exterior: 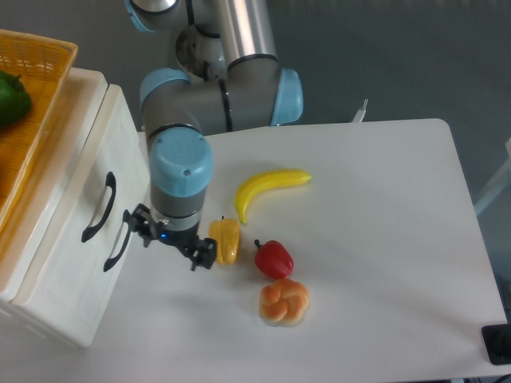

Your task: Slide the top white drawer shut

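The top white drawer point(86, 171) is the upper front of the cream unit at the left, with a black arched handle point(99, 207). Its front lies about level with the lower drawer point(96, 291), which carries a matching handle point(118, 246). My gripper point(169, 238) hangs just right of the handles, over the table and off the drawer. It is open, its fingers spread wide with nothing between them. One fingertip point(132, 219) is close to the lower handle.
A yellow pepper point(225, 241) lies right beside my other fingertip point(203, 256). A banana point(267, 188), a red pepper point(274, 258) and a knotted bun point(284, 302) lie mid-table. A yellow woven basket point(36, 96) holding a green vegetable point(11, 97) tops the unit.
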`<action>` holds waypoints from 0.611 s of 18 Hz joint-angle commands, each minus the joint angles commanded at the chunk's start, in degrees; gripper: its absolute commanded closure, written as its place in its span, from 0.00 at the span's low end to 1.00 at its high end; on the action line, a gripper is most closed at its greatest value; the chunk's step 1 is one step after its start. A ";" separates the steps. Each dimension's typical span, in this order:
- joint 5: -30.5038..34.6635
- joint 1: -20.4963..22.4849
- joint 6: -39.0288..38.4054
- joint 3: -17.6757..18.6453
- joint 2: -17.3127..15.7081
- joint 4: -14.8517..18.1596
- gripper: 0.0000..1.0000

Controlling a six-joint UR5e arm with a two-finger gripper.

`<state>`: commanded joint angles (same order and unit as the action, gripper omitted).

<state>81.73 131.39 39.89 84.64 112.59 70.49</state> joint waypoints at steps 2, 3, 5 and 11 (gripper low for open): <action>0.09 2.11 3.95 0.00 -0.18 0.00 0.00; 0.27 3.08 6.06 0.00 -0.35 0.00 0.00; 3.06 4.22 10.36 -0.09 -0.53 0.00 0.00; 11.33 8.52 21.87 -0.35 -2.19 0.26 0.00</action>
<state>93.06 139.91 61.76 84.29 110.40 70.75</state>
